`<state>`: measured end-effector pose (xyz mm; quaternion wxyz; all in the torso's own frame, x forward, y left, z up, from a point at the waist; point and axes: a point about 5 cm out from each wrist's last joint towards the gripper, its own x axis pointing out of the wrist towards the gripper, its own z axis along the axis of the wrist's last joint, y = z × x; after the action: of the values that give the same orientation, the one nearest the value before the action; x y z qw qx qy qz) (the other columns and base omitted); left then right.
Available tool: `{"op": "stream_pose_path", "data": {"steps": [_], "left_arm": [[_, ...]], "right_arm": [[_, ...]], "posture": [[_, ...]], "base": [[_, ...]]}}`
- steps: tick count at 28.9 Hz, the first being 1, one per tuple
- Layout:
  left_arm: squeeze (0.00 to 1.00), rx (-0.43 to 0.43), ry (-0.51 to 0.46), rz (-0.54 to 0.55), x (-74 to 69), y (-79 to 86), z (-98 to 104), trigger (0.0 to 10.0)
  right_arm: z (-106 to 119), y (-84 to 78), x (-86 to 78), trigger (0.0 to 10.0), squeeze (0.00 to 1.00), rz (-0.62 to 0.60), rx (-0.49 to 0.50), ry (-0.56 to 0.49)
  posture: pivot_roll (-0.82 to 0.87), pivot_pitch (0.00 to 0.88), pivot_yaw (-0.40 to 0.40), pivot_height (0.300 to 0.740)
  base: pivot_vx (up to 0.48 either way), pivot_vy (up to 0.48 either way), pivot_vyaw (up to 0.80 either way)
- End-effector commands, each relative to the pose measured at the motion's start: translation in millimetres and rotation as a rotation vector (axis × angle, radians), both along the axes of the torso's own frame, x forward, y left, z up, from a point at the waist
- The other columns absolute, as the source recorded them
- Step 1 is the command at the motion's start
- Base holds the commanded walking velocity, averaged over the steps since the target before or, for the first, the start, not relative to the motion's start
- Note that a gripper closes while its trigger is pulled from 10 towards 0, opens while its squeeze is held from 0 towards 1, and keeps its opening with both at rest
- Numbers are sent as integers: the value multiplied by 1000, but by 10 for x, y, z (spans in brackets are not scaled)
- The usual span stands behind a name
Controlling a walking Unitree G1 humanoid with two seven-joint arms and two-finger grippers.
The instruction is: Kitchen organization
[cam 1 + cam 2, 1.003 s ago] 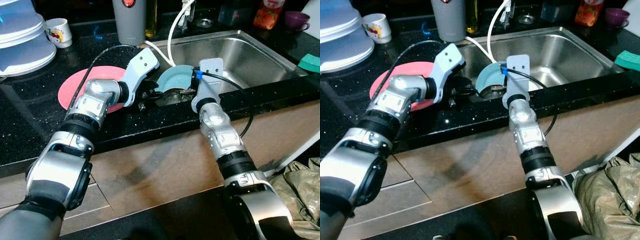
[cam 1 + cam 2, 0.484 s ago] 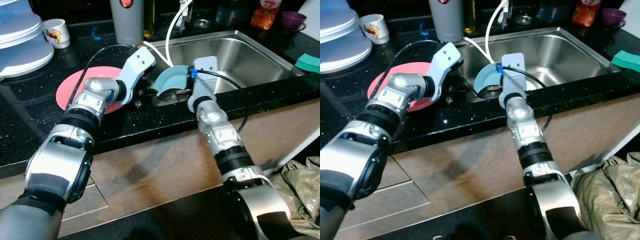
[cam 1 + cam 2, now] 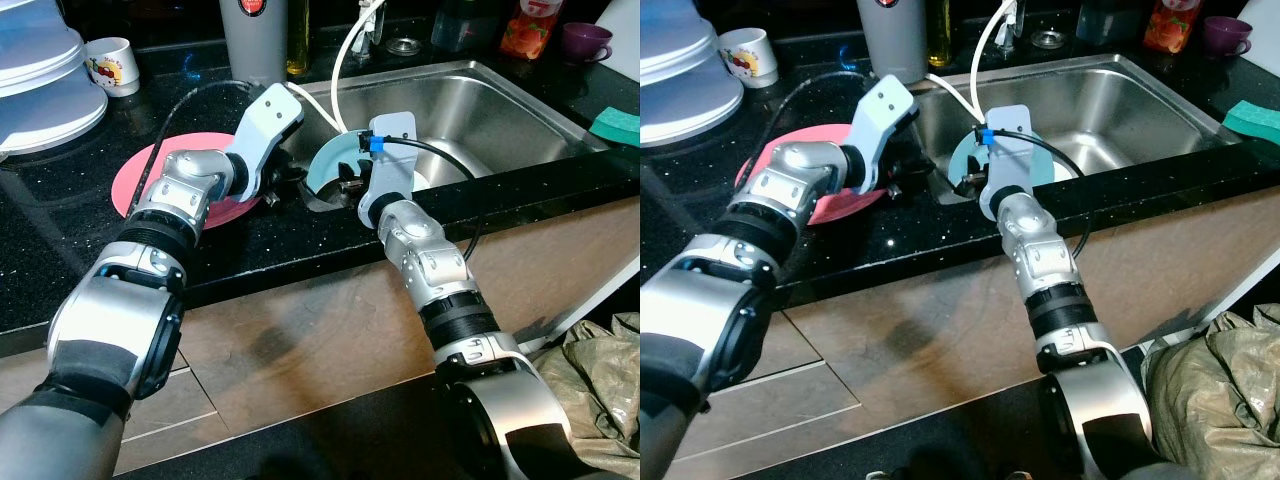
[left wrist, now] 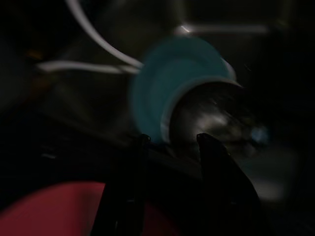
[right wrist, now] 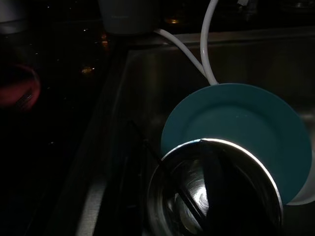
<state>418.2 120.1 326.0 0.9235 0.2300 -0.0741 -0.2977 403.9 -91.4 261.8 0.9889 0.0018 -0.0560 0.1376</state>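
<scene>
Leaning in the sink (image 3: 520, 110), the teal plate (image 5: 236, 123) faces the steel bowl (image 5: 216, 196). Right hand (image 5: 172, 182) straddles the bowl's rim, fingers spread. Left hand (image 4: 170, 147), fingers parted, reaches toward the sink from the worktop (image 3: 60, 230).

Background items. Upper left: stacked pale containers (image 3: 45, 85) and a white printed mug (image 3: 111, 64) on the black speckled worktop (image 3: 60, 240). Top centre: a grey cylindrical vessel (image 3: 254, 40) with a red mark, a bottle of yellow liquid (image 3: 298, 38) just beside it. Upper right: an orange-labelled bottle (image 3: 525, 28), a purple cup (image 3: 587, 41), a green sponge (image 3: 616, 124). Lower right: a crumpled bag (image 3: 600, 365) on the floor.
</scene>
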Motion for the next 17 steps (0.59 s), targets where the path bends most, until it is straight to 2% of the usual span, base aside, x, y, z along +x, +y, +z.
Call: {"op": "stream_pose_path", "data": {"steps": [1,3,4,5,6,8,10,11,12,13,15,17], "left_arm": [[0,-55,-73,54,-4,112,182,10000],[0,-113,-212,126,-56,257,522,10000],[0,-113,-281,160,-108,361,698,10000],[0,-105,-351,211,-204,559,922,10000],[0,-104,-340,228,-232,651,957,10000],[0,-97,-255,227,-262,817,884,10000],[0,-97,-255,227,-262,817,884,10000],[588,-95,-197,232,-264,907,779,10000],[1000,-117,-131,235,-259,997,631,10000],[1000,-117,-131,235,-259,997,631,10000],[1000,-155,-27,221,-249,1088,359,10000],[1000,-171,-1,211,-246,1096,289,10000]], "right_arm": [[-37,20,4,10000,0,13,28,36],[56,-14,-5,10000,0,17,74,6],[130,-39,-16,10000,0,19,115,-21],[261,-67,-52,10000,0,41,184,-62],[311,-61,-76,10000,0,61,194,-79],[373,25,-153,10000,0,149,191,-98],[373,25,-153,10000,0,149,191,-98],[383,101,-208,10000,0,202,156,-112],[376,195,-280,10000,0,266,114,-129],[376,195,-280,10000,0,266,114,-129],[333,328,-371,10000,0,337,68,-145],[321,354,-388,10000,0,350,64,-146]], "posture": [[37,217,-5,740],[46,206,-18,740],[50,202,-23,740],[57,198,-27,740],[61,195,-30,740],[68,190,-34,740],[68,190,-34,740],[70,186,-37,740],[71,184,-39,740],[71,184,-39,740],[69,180,-41,740],[69,179,-42,740]], "base": [[0,0,0],[0,0,0],[0,0,0],[0,0,0],[0,0,0],[0,0,0],[0,0,0],[0,0,0],[0,0,0],[0,0,0],[0,0,0],[0,0,0]]}}
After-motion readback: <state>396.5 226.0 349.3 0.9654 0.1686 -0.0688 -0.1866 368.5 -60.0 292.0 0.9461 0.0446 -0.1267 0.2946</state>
